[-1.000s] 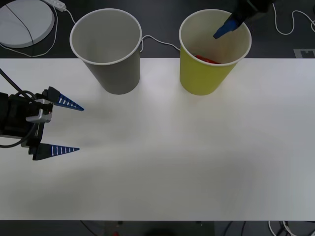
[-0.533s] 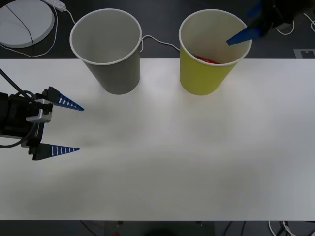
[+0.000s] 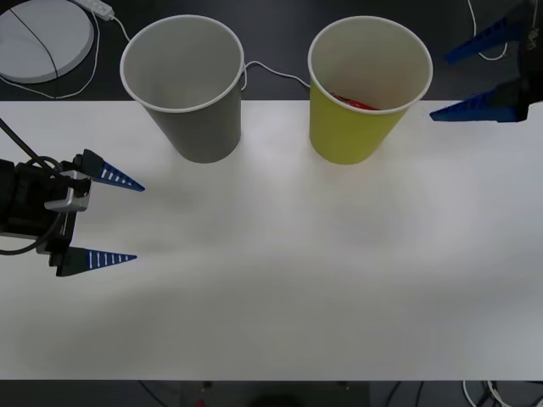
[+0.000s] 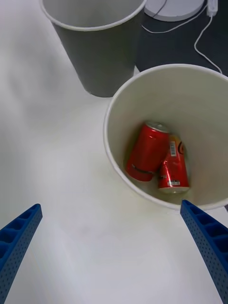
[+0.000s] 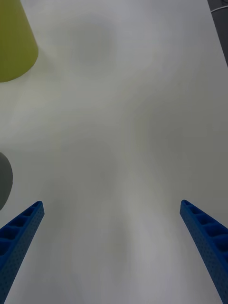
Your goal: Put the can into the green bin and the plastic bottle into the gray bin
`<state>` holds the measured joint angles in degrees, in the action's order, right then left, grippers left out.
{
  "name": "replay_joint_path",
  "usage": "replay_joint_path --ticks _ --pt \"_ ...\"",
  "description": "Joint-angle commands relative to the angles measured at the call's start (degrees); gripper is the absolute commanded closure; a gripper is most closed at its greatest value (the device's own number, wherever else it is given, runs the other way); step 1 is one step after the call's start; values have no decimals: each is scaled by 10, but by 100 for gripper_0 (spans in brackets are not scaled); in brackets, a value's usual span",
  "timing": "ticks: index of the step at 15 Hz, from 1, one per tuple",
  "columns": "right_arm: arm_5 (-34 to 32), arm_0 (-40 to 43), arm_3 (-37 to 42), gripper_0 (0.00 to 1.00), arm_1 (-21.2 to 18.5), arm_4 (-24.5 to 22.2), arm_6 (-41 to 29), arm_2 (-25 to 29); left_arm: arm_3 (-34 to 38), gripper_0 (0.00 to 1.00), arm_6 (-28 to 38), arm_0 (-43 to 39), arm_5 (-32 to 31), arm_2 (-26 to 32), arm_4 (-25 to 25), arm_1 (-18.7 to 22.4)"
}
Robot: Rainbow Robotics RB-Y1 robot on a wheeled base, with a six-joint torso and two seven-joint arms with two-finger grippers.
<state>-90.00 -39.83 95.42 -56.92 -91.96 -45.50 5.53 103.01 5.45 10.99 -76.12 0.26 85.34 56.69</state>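
lighting's pretty even and bright, looks like soft overhead room light. The white table is close to washed out, with only faint grayish smudgy shadows, a soft one near the left gripper and weak ones at the foot of the gray bin and green bin. No hard glare anywhere. Inside the green bin the cans are lit well, small shine on the silver top. Front view is sharp, the right gripper at the edge looks a bit soft. Left wrist view is hazy, low contrast, table mottled gray
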Motion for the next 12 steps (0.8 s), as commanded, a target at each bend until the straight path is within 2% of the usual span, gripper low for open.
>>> replay_joint_path --ticks 1,6,12 --pt "0 60 14 0 0 20 68 36 0 0 0 0 0 0 0 0" --pt "0 172 25 0 1 61 214 92 0 0 0 0 0 0 0 0" --pt "0 277 25 0 8 105 349 126 0 0 0 0 0 0 0 0"
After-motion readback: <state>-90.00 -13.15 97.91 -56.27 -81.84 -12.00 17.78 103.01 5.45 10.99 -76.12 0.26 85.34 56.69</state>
